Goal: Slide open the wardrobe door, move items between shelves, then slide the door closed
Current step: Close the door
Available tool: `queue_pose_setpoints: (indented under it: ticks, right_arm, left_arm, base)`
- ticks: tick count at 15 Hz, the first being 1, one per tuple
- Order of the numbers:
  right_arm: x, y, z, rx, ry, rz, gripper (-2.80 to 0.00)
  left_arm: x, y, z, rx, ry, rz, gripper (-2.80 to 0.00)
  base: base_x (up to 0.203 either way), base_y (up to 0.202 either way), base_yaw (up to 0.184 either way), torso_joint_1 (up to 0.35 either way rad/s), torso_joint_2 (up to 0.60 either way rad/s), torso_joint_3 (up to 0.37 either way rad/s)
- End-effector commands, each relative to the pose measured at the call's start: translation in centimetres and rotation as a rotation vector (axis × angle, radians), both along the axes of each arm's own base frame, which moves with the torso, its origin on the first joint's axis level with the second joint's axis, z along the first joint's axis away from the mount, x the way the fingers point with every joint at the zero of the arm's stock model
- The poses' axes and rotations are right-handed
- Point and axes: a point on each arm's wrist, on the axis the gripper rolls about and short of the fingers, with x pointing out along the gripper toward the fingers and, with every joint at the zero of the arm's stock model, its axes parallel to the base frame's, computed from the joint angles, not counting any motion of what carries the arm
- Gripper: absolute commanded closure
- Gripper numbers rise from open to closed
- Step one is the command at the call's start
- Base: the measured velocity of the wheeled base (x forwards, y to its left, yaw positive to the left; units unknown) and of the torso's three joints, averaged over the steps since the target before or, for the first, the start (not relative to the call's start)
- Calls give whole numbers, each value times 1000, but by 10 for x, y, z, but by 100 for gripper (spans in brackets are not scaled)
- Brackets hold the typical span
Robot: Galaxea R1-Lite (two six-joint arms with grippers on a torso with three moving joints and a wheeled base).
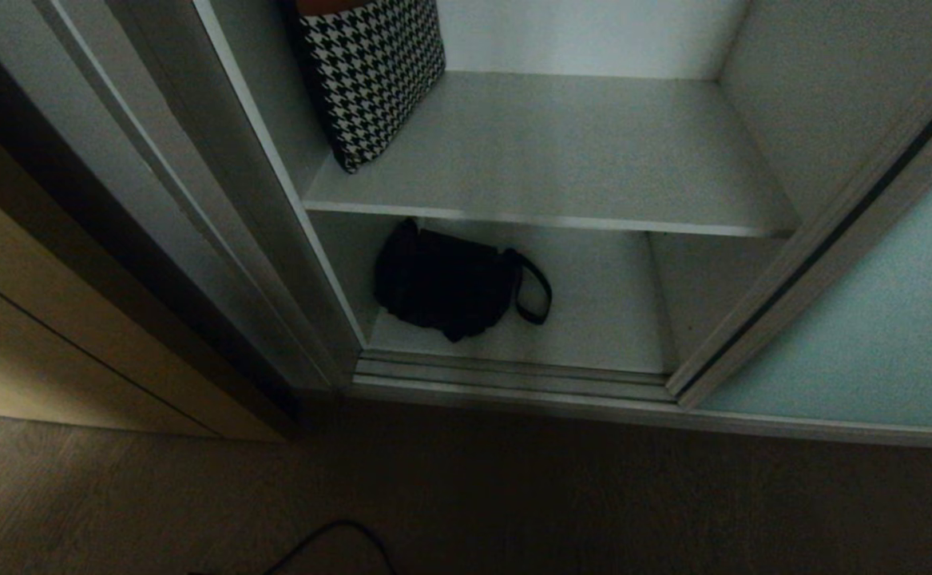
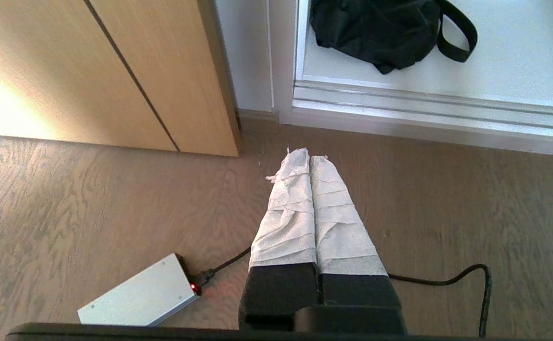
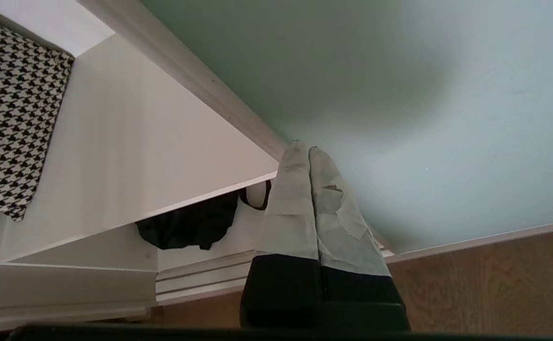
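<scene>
Head view shows the black bundle (image 1: 443,281) slumped, soft and probably light; I'd pinch its bunched fabric. Both the left gripper (image 2: 310,158) and right gripper (image 3: 303,148) are closed, empty.

You have one soft black fabric bundle (image 1: 443,281) with one strap loop, one black-and-white houndstooth cushion (image 1: 374,73), two flat white-grey shelves (image 1: 561,152), one frosted pale teal glass sliding door (image 1: 889,327), one flat silver box (image 2: 139,298) on the floor.
</scene>
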Motion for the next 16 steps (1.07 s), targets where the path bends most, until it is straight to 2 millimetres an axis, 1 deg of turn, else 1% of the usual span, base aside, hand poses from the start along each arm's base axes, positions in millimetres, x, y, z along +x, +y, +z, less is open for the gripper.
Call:
queue_pose_setpoints:
  ticks: [1, 3, 5, 8, 11, 16]
  right_arm:
    - [6, 1, -3, 4, 10, 17, 0]
    - [14, 0, -4, -1, -1, 26, 0]
    - [18, 0, -4, -1, 0, 29, 0]
    - [20, -1, -6, -3, -2, 28, 0]
    - [16, -1, -4, -9, -16, 23, 0]
    - [19, -1, -6, -6, -7, 28, 0]
  left_arm:
    - [0, 0, 0, 0, 1, 0, 0]
    - [0, 0, 0, 0, 0, 0, 0]
    - [0, 0, 0, 0, 0, 1, 0]
    - [0, 0, 0, 0, 1, 0, 0]
    - [0, 0, 0, 0, 2, 0, 0]
    - [0, 0, 0, 0, 2, 0, 0]
  base:
    - [0, 0, 0, 0, 0, 0]
    - [0, 0, 0, 0, 0, 0]
    - [0, 0, 0, 0, 0, 0]
    - [0, 0, 0, 0, 0, 0]
    - [0, 0, 0, 0, 0, 0]
    - [0, 0, 0, 0, 0, 0]
